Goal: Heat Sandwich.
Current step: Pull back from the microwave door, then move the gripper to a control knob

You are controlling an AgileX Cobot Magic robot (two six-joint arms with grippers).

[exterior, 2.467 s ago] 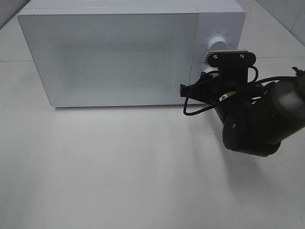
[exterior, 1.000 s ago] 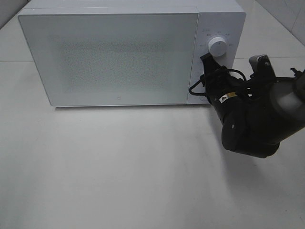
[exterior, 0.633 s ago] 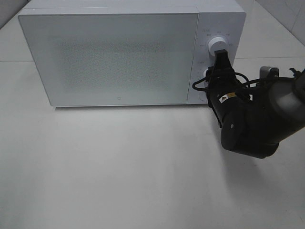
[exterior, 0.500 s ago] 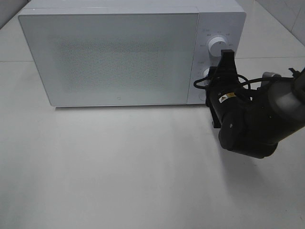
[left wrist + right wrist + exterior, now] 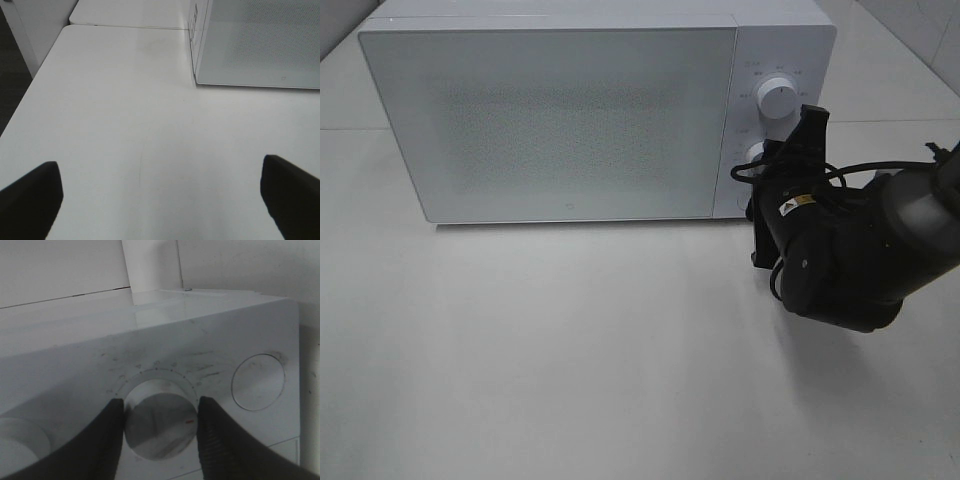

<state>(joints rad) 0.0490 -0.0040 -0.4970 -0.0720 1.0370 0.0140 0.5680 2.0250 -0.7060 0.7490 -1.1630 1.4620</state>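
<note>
Looking down from the high camera, the white microwave [image 5: 560,120] is sitting at the back of the pale table [image 5: 570,350] with its door [image 5: 550,110] shut. The sandwich is showing nowhere, and whether it is lying behind that speckled panel cannot be told. Bare tabletop is stretching wide across the front and left, while the right arm is crowding the control strip. The right gripper [image 5: 763,162] is reaching onto the lower knob [image 5: 756,152], just under the upper knob [image 5: 778,98].

Through the left wrist camera, the left gripper [image 5: 160,200] is hanging over open table [image 5: 125,125] with its fingers [image 5: 30,200] spread far apart, holding nothing. The table's outer edge is running close alongside, and the microwave's corner is lying well ahead.

Through the right wrist camera, the right gripper [image 5: 160,407] is clamping the lower knob [image 5: 160,430], one finger pressing each flank. A flat round button [image 5: 257,382] is sitting beside it.

Set against a second ago, the right wrist is rolled further round and its camera housing is still sticking up. The microwave is unmoved.
</note>
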